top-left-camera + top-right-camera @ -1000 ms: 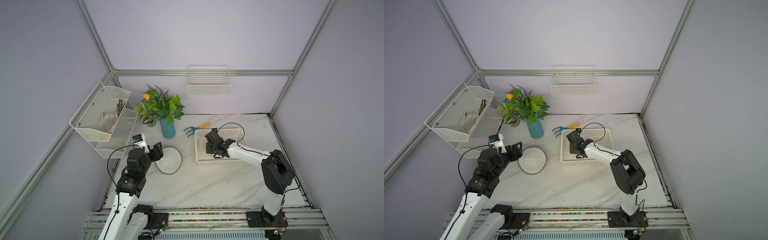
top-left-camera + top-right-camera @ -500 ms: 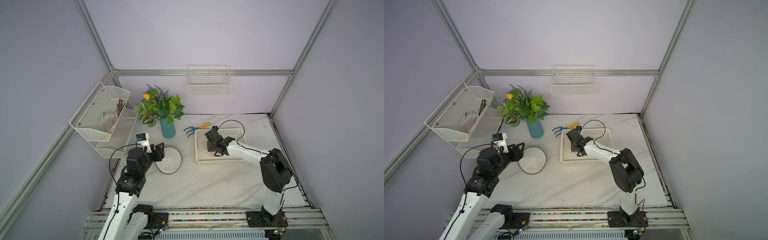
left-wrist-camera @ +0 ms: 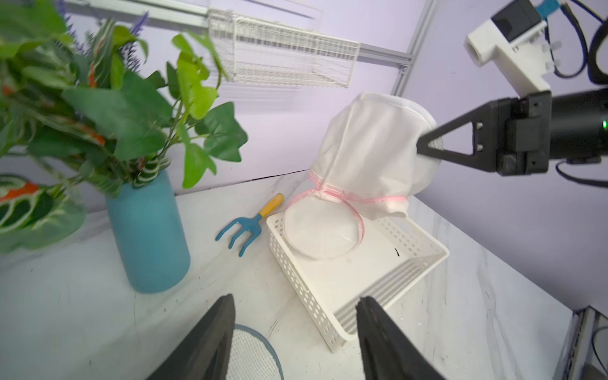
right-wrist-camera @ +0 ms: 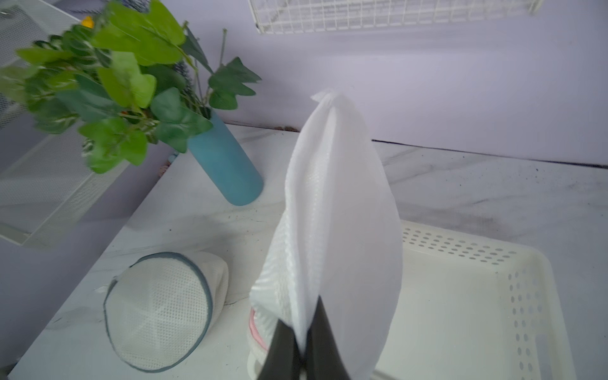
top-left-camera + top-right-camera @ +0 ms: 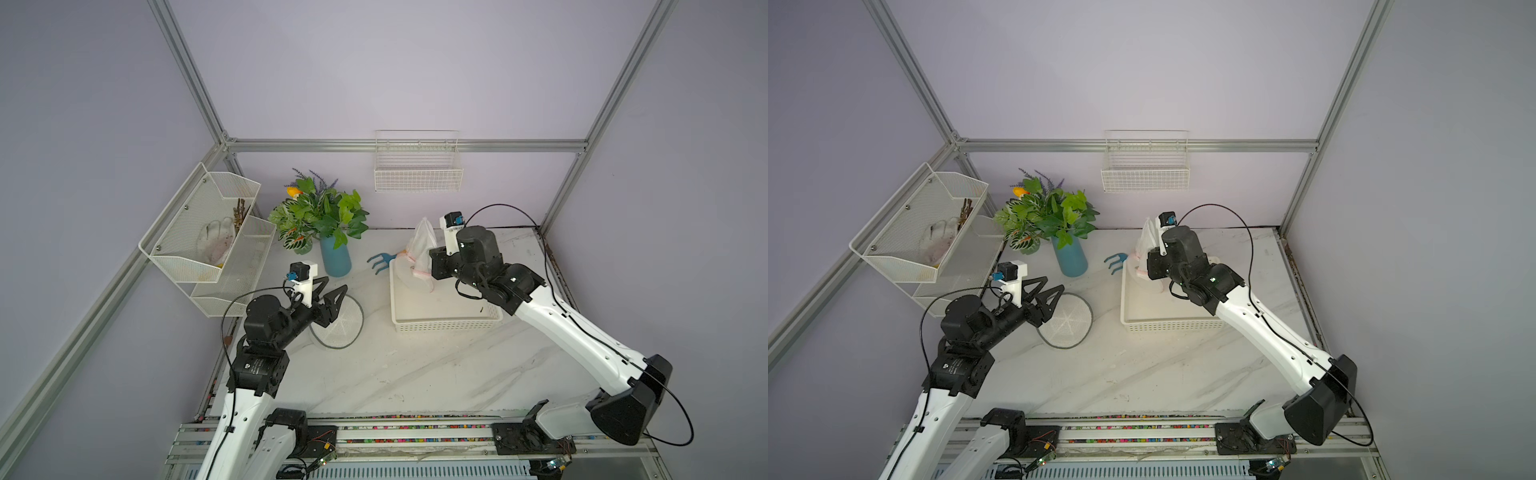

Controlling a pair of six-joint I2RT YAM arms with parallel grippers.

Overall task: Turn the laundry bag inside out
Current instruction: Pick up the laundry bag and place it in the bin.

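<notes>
Hanging over white basket (image 3: 306,296): laundry bag (image 3: 368,154), pink-trimmed, pinched between closed right fingers (image 4: 283,345). Wide apart and empty, left fingers (image 3: 210,335) hover over grey-rimmed mesh bag (image 4: 158,309) on tabletop (image 3: 65,312)

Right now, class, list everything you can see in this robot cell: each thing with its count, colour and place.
pink-trimmed laundry bag: one, white, held up over the basket
grey-rimmed mesh bag: one, white, on the table under the left gripper
basket: one, white, perforated, mid-table
vase: one, blue, holding a green plant, at the back
hand rake: one, blue with a yellow handle, between vase and basket
wire basket: one, white, on the back wall
mesh shelf: one, white, two tiers, side wall
table: one, white marble
left gripper: one, black, open
right gripper: one, black, shut on the pink-trimmed laundry bag
</notes>
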